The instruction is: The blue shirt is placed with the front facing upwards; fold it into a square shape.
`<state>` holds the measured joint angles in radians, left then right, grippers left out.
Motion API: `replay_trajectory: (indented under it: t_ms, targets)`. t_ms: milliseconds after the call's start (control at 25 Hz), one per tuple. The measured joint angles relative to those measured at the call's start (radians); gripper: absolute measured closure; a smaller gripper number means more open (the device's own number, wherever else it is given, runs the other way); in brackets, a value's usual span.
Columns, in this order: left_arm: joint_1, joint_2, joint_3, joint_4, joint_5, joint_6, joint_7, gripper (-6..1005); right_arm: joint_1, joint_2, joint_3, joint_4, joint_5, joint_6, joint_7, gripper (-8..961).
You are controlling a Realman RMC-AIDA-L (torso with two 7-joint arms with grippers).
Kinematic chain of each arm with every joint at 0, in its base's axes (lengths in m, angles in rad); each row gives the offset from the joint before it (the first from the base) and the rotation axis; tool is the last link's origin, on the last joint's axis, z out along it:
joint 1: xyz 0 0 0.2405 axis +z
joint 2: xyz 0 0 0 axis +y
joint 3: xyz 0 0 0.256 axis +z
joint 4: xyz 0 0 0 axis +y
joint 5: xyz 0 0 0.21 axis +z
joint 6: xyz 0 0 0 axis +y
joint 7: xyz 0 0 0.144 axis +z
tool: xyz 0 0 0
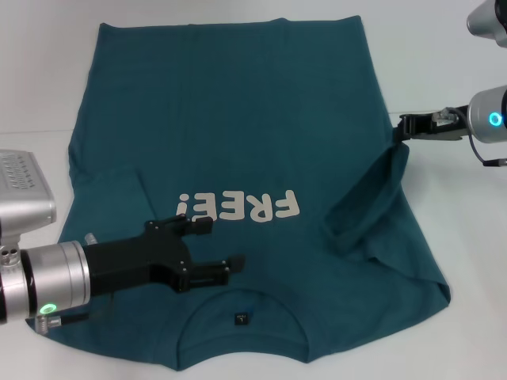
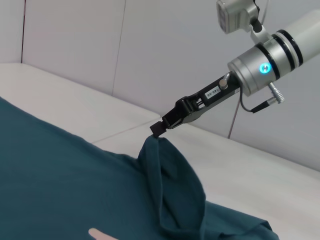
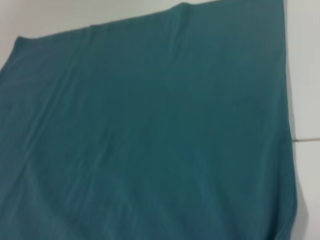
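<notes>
In the head view the blue shirt [image 1: 245, 158] lies spread front-up on the white table [image 1: 32, 71], the white lettering across its chest and the round neck nearest the robot. The folding looks barely begun: the body is still at full width and length, the left sleeve appears to lie turned in on the front, and the right sleeve [image 1: 366, 207] is lifted off the cloth into a peak, so both side folds and the lengthwise fold seem still to do. The left gripper [image 1: 212, 245] hovers low over the chest just below the lettering, its arm coming in from the left edge, its black fingers spread apart and holding nothing. The right gripper [image 1: 402, 129] reaches in slanting down from the right, at the shirt's edge, its fingers pinched closed on the tip of the raised sleeve. In the left wrist view the right gripper [image 2: 157, 131] shows clearly, slanting down from its silver wrist, the fingertips clamped on the top of the sleeve [image 2: 172, 185], which hangs from them in a draped cone above the flat shirt [image 2: 55, 175]. The right wrist view shows only the plain lower body of the shirt [image 3: 150, 130] lying smooth, with a strip of table [image 3: 305, 75] beside its straight side edge; no fingers appear there.
</notes>
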<state>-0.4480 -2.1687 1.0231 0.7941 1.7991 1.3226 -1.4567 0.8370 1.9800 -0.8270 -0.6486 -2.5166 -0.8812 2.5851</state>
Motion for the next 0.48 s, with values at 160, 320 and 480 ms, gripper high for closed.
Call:
replay_trajectory:
  t_ms: [160, 320, 480]
  targets:
    - [0.006, 0.001, 0.0, 0.001, -0.01, 0.01, 0.006, 112, 0.002, 0.009, -0.003, 0.001, 0.015, 0.022, 0.0, 930]
    - [0.012, 0.001, 0.0, 0.001, -0.012, 0.015, 0.006, 112, 0.011, 0.015, -0.006, 0.009, 0.016, 0.048, 0.002, 926]
    - [0.015, 0.001, 0.0, 0.0, -0.012, 0.015, 0.008, 112, 0.024, 0.027, -0.01, 0.015, 0.015, 0.074, 0.0, 921]
